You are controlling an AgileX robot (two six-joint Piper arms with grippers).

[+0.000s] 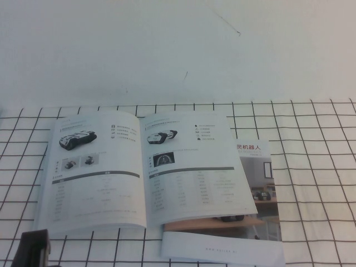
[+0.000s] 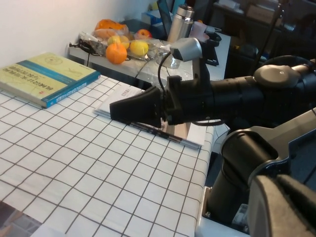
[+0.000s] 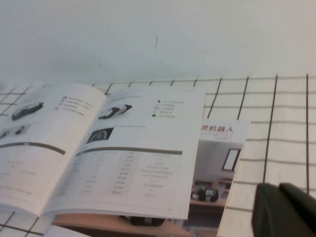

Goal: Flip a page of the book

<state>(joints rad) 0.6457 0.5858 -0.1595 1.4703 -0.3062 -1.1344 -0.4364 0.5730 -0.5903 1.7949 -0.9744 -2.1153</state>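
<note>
The book (image 1: 144,167) lies open on the checked cloth and shows two white inner pages with tables and robot pictures; it also shows in the right wrist view (image 3: 98,148). The page, its front leaf, lies open on the left side (image 1: 94,172) with its printed face showing. My left gripper (image 1: 33,247) is held high above the cloth at the front left; its pads (image 2: 269,197) lie together with nothing between them. My right gripper (image 3: 281,192) is shut and empty above the cloth, right of the book, out of the high view.
A second booklet (image 1: 261,189) with the classroom-robot cover lies under the open book's right half and sticks out to the right and front. A yellow-and-blue book (image 2: 47,76) and fruit (image 2: 118,49) lie beyond my right arm (image 2: 207,98). A white wall (image 1: 178,44) rises behind the table.
</note>
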